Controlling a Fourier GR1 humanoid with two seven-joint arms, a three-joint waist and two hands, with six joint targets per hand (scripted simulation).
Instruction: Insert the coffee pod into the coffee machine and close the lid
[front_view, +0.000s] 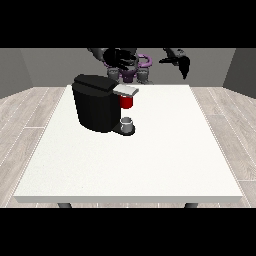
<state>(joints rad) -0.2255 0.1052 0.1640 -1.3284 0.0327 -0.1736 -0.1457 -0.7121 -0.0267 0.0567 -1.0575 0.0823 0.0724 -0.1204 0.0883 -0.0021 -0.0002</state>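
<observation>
- coffee machine (96, 107) on white table (150, 160), red thing at the machine (127, 102) under its lid
- grey thing (128, 123) on machine's base; can't confirm it's the pod
- hand at view's left (120, 57) raised above machine, fingers unclear
- hand at view's right (178, 59) up, holding nothing, fingers unclear

A bare room: grey walls (30, 70), wood-plank floor (25, 125), one white table (150, 165) bearing a coffee machine (97, 105)

A big white table (150, 165) stands on a grey wood floor (30, 120). A black coffee machine (95, 107) sits on the table, towards the back and a bit to the view's left. A small grey thing (128, 123) rests on the machine's base at its front.
</observation>
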